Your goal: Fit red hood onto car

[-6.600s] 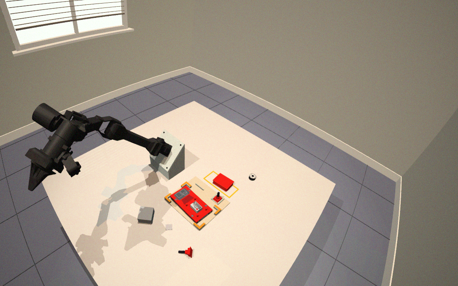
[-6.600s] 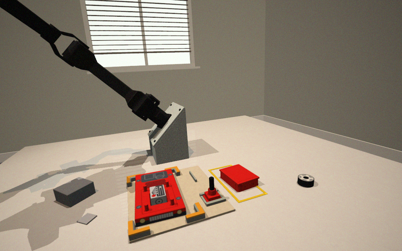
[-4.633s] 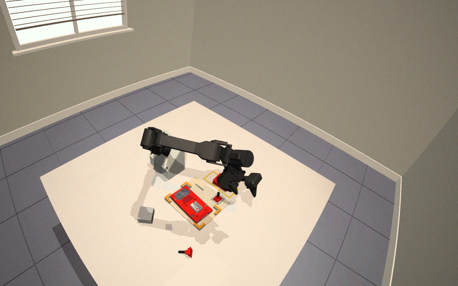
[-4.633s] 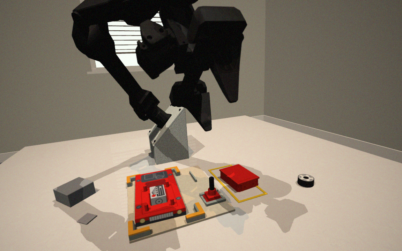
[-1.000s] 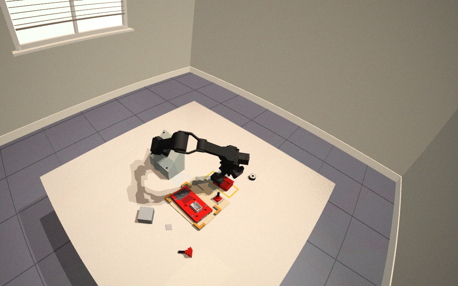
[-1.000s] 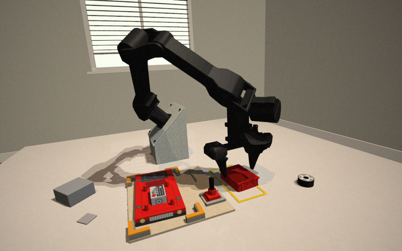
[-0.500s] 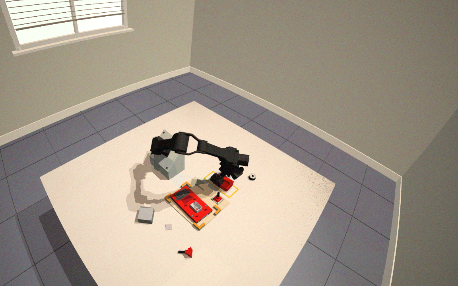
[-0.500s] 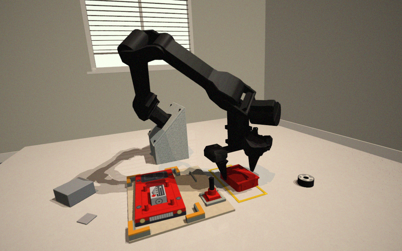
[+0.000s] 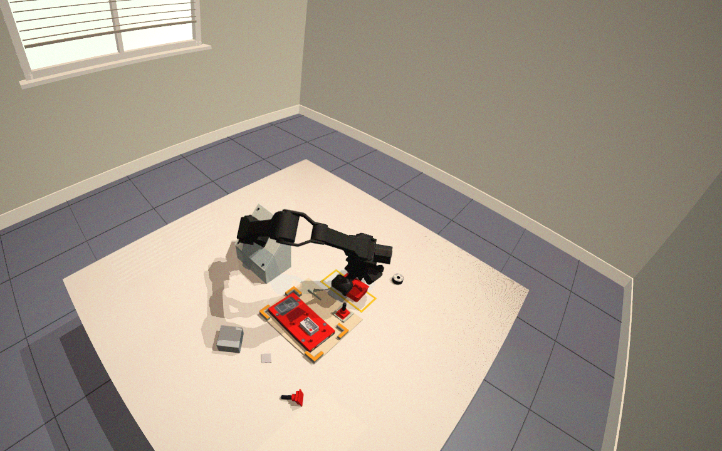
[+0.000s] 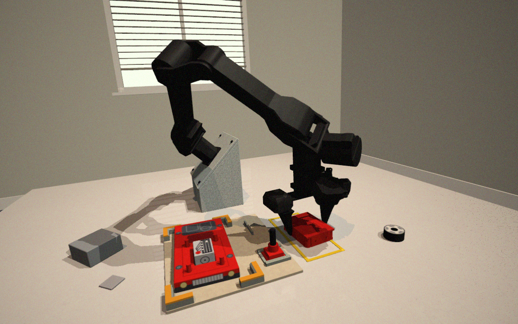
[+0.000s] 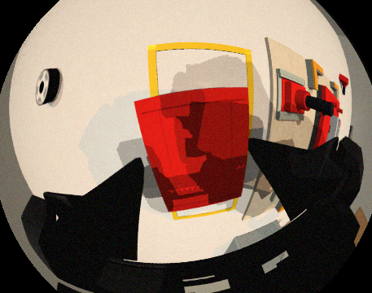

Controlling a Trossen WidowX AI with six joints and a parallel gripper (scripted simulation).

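The red hood (image 9: 358, 290) (image 10: 313, 237) (image 11: 173, 130) lies roof up on the table, inside a yellow outline (image 9: 368, 304) (image 10: 325, 254) (image 11: 202, 45). My gripper (image 10: 308, 228) (image 11: 198, 153) is open and points down, with one finger at each long side of the hood. The finger nearer the car looks very close to the hood's side; whether it touches is unclear. The other finger stands a little off. The red chassis (image 9: 321, 335) (image 10: 180, 258) sits in the jig between orange corner brackets. The grey engine block (image 9: 308, 326) (image 10: 203, 251) is on its deck with the pegs around it.
A red stepped part with a black stick (image 9: 343, 312) (image 10: 273, 251) stands on the jig board between chassis and hood; a similar part (image 9: 297, 397) lies in front. A wheel (image 9: 398, 279) (image 10: 394, 232) (image 11: 51, 86), a grey block (image 9: 230, 338) (image 10: 96, 246) and a thin tile (image 9: 265, 357) (image 10: 112, 281) lie around.
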